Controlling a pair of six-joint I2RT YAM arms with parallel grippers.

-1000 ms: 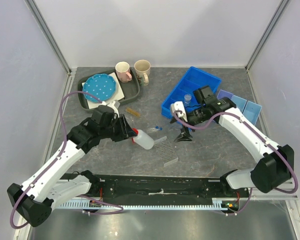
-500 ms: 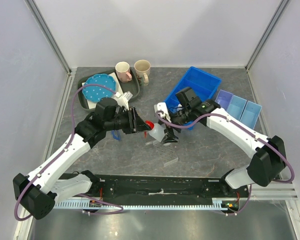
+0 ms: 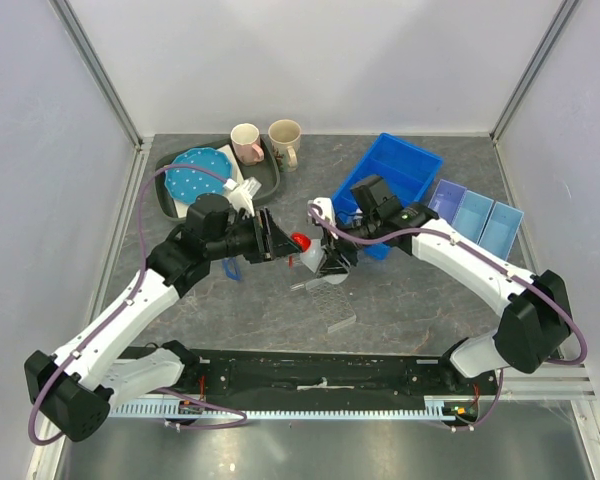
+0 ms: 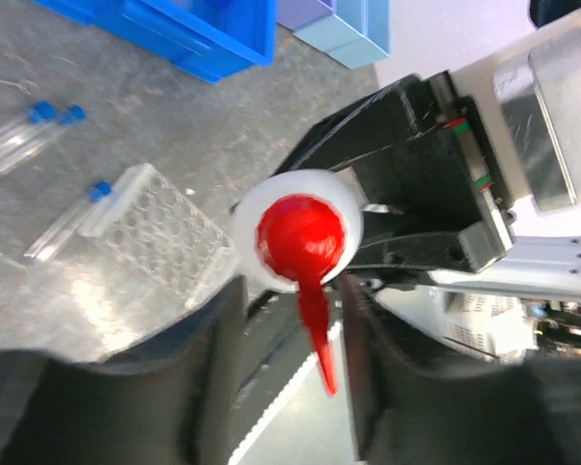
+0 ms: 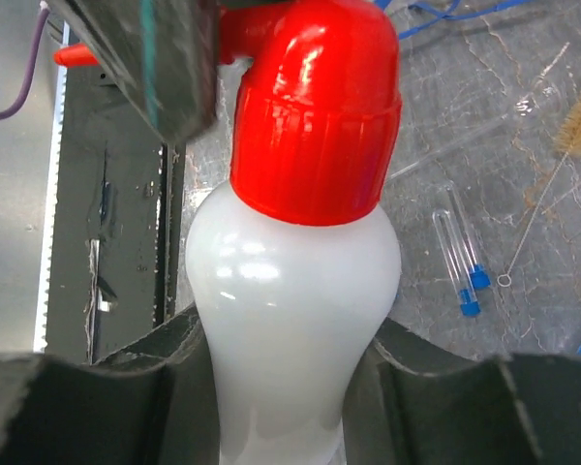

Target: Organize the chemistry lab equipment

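Both arms reached inward. The left gripper faced the right gripper just ahead of its fingertips, and only the right one pinched the squeeze bottle.

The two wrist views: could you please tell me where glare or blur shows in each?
Left wrist: the squeeze bottle is fairly sharp with a soft sheen, while the left fingers are dark and blurred. Right wrist: glare streaks on its red cap, and the right fingers are out of focus.

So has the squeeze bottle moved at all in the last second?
Yes. In the overhead view the squeeze bottle has shifted up and to the right, ending closer to the blue bin.
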